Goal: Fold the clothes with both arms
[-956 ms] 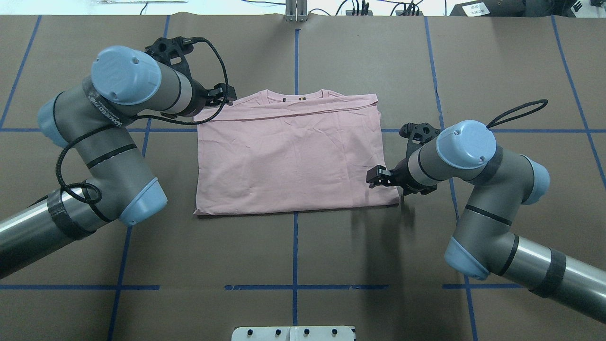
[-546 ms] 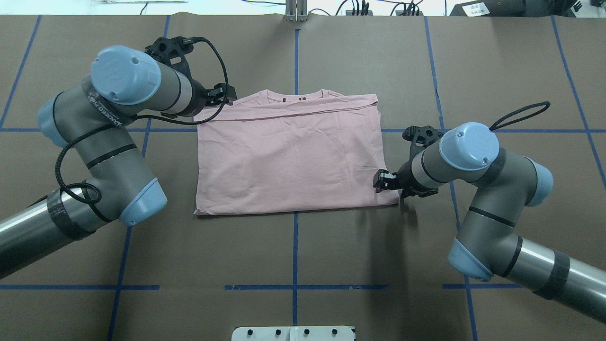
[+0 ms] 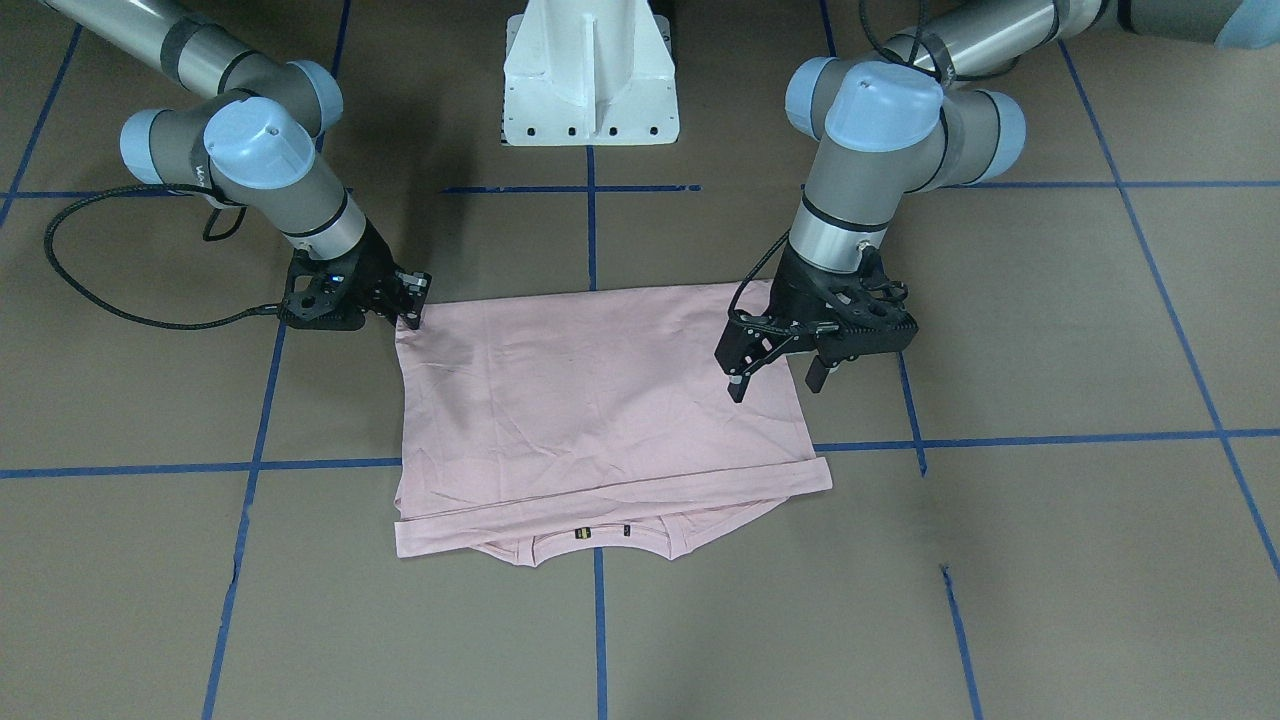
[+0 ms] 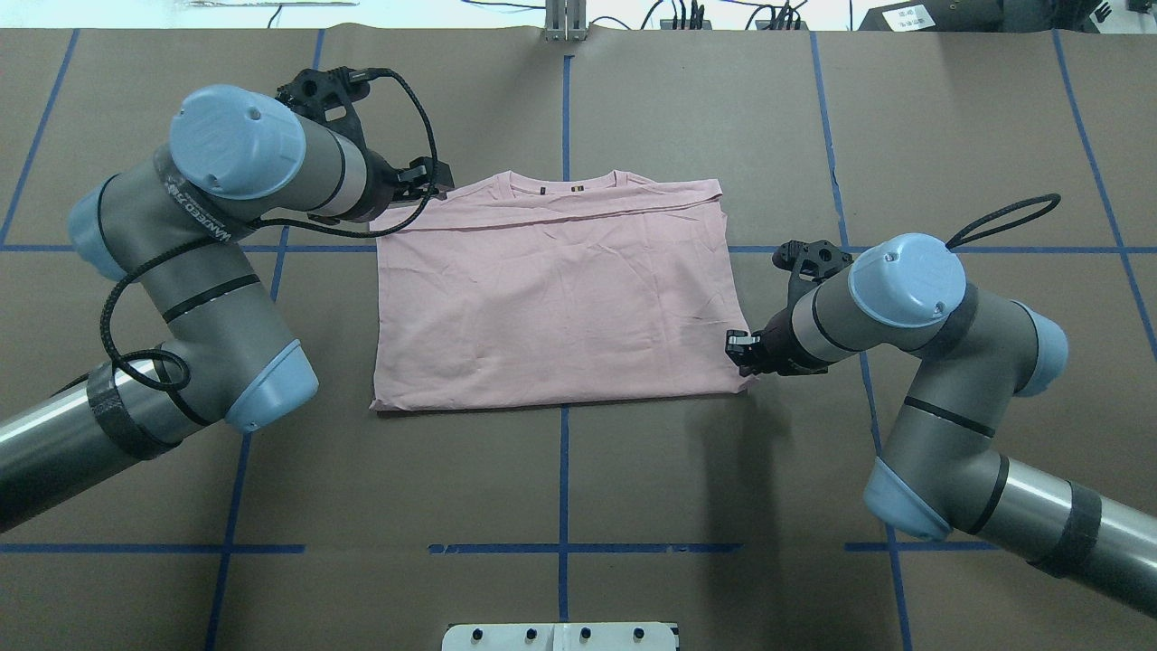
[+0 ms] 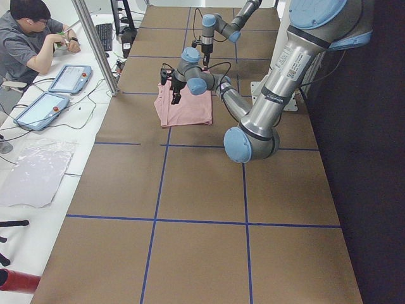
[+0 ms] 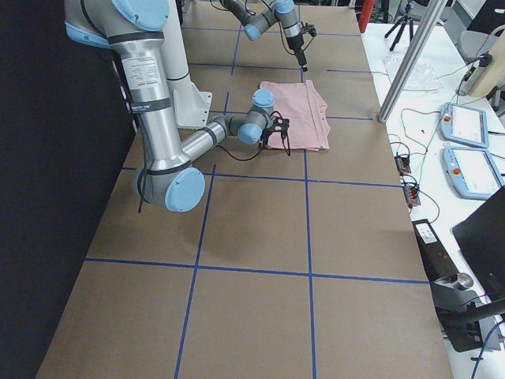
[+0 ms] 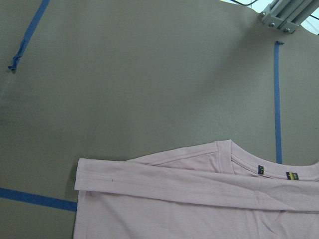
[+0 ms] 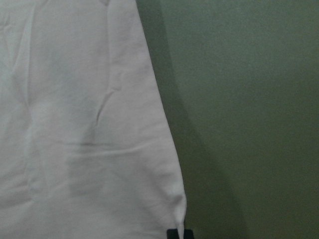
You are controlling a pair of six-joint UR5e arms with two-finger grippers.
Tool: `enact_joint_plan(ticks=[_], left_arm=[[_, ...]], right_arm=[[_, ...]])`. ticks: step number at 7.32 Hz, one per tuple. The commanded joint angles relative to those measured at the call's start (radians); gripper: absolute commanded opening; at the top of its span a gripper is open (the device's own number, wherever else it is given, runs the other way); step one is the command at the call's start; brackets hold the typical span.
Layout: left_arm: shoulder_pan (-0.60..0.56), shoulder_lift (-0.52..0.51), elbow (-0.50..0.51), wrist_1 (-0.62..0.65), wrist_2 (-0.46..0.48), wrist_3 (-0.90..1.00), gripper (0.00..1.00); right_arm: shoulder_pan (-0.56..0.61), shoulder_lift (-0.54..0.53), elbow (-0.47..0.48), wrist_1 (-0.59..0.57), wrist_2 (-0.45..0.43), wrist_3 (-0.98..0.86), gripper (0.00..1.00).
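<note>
The right gripper (image 4: 743,353) has slid outward to the pink T-shirt (image 4: 560,307)'s near corner and apparently pinches it. The left gripper (image 3: 775,388) hovers with fingers apart, not yet grasping.

Our table (image 4: 633,470) is covered in brown paper and marked into a grid by blue tape lines (image 4: 562,506). On it we have one pink T-shirt (image 4: 560,307), lying flat as a folded rectangle, plain side up, collar toward the far edge, over a crossing of two tape lines. Our white pedestal base (image 3: 590,70) stands at the table's near edge.
</note>
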Motion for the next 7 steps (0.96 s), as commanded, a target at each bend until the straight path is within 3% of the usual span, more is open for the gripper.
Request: enact_joint_plan(ticks=[1, 4, 7], left_arm=[[0.000, 0.000, -0.021, 0.017, -0.001, 0.000, 1.00], [0.023, 0.000, -0.065, 0.064, -0.015, -0.002, 1.00], [0.049, 0.017, -0.089, 0.063, -0.010, -0.002, 1.00]], right_arm=[[-0.020, -0.088, 0.095, 0.000, 0.032, 0.001, 0.00], [-0.208, -0.341, 0.332, 0.000, 0.020, 0.004, 0.00], [-0.456, -0.398, 0.414, 0.001, 0.008, 0.215, 0.00]])
